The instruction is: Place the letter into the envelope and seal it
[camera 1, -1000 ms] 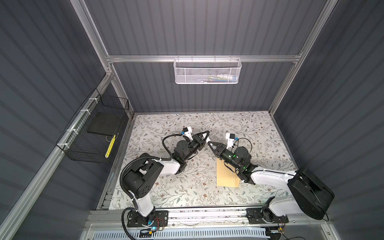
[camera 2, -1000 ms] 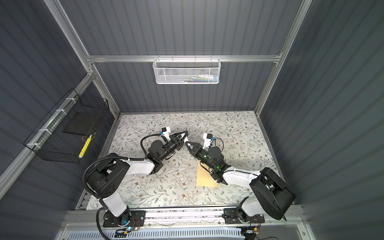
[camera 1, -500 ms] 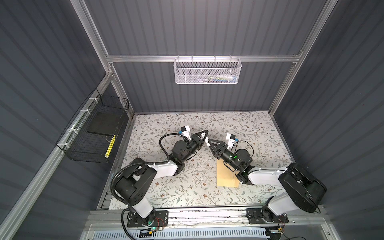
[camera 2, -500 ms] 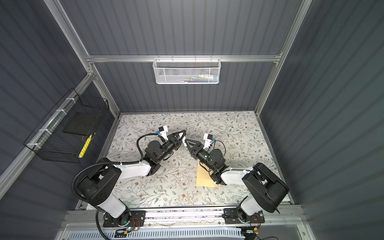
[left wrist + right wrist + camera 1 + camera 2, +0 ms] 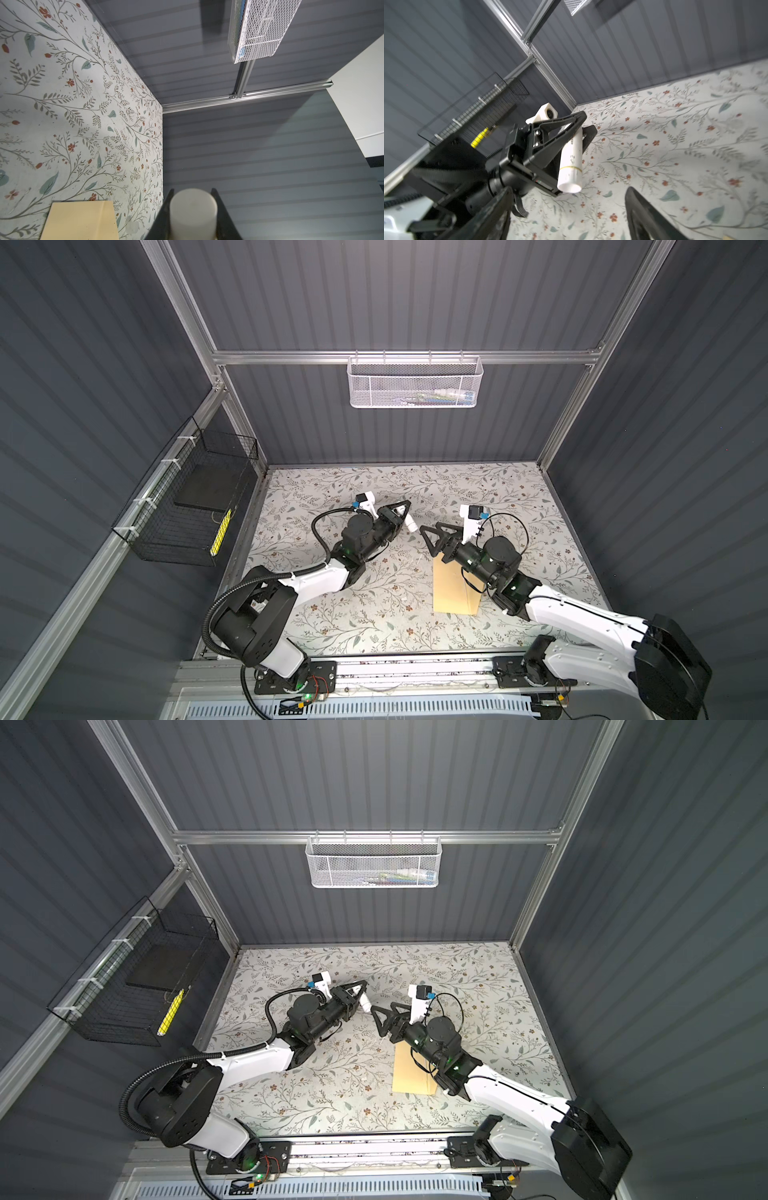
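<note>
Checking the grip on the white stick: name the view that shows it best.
Right wrist view: the white stick shows nearly full length, side-on, clamped in the left gripper. Left wrist view shows only its blurred end; both top views show a small tip.

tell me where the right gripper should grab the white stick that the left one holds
On the stick, grip the free end that juts out past the left gripper. Come in from the side of the open right gripper, with its jaws across the round body. That end is bare and points roughly toward it, while the other end of the stick is clamped.
</note>
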You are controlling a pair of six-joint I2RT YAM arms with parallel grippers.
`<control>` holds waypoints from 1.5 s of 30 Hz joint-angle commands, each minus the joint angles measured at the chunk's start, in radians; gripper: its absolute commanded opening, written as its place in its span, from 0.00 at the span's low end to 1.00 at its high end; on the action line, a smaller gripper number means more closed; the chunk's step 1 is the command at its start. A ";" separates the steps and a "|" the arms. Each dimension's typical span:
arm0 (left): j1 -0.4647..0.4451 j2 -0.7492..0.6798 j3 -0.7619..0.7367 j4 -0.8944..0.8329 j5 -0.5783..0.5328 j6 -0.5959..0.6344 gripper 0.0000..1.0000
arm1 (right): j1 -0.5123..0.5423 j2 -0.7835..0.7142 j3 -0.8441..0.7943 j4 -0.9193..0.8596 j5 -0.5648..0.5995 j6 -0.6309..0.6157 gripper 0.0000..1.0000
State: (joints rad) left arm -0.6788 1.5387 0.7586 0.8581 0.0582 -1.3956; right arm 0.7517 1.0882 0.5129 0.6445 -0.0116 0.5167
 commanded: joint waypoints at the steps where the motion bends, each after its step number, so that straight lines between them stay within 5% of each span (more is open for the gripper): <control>1: 0.007 -0.037 0.054 -0.083 -0.005 -0.017 0.00 | 0.019 -0.034 0.018 -0.085 0.105 -0.446 0.84; 6: 0.007 -0.046 0.076 -0.119 -0.001 -0.015 0.00 | 0.030 -0.029 0.027 -0.024 0.146 -0.721 0.83; 14: 0.007 -0.037 0.082 -0.122 -0.006 -0.035 0.00 | 0.088 0.024 0.051 0.087 0.130 -0.891 0.78; 19: 0.007 -0.048 0.073 -0.135 -0.014 -0.040 0.00 | 0.103 0.097 0.029 0.194 0.150 -0.905 0.73; 45: 0.010 -0.045 0.064 -0.114 -0.011 -0.048 0.00 | 0.124 0.205 0.066 0.200 0.166 -0.919 0.52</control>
State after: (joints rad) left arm -0.6739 1.5120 0.8089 0.7185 0.0509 -1.4361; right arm 0.8722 1.2873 0.5468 0.8009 0.1352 -0.4053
